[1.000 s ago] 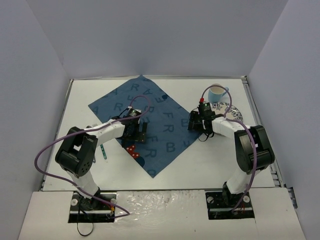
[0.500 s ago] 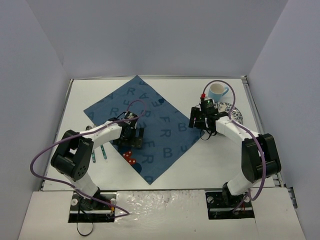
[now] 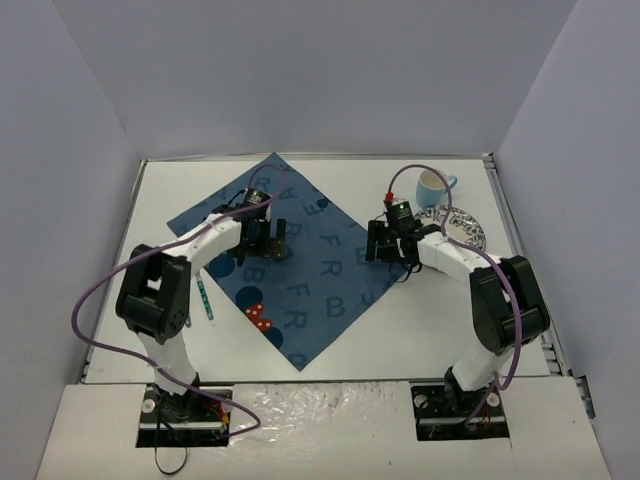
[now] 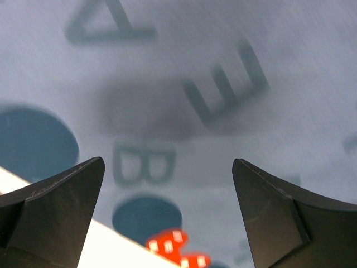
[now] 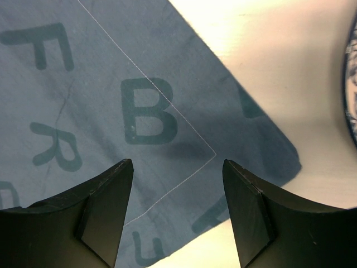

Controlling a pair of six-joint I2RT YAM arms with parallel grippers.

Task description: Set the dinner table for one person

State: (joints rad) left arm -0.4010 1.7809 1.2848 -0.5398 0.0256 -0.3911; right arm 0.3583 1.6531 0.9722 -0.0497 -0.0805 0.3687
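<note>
The white dinner table (image 3: 430, 330) carries a dark blue letter-printed cloth (image 3: 300, 260) lying as a diamond. My left gripper (image 3: 270, 243) hovers open over the cloth's far left part. In the left wrist view its fingers (image 4: 61, 201) frame bare cloth (image 4: 184, 84), with nothing between them. My right gripper (image 3: 383, 247) is open above the cloth's right corner. In the right wrist view that corner (image 5: 273, 156) and a stitched hem lie below the empty jaws. A blue cup (image 3: 432, 186) and a patterned plate (image 3: 458, 225) stand at the far right.
A thin teal utensil (image 3: 206, 298) lies on the table left of the cloth. The cloth has a red dotted motif (image 3: 262, 315) near its front edge, also visible as a red motif (image 4: 175, 248) in the left wrist view. The plate's rim (image 5: 351, 84) shows at the right.
The left gripper has moved away from me toward the far side, over the cloth. The right gripper has shifted a little left and farther. The cloth has slid slightly to the left.
</note>
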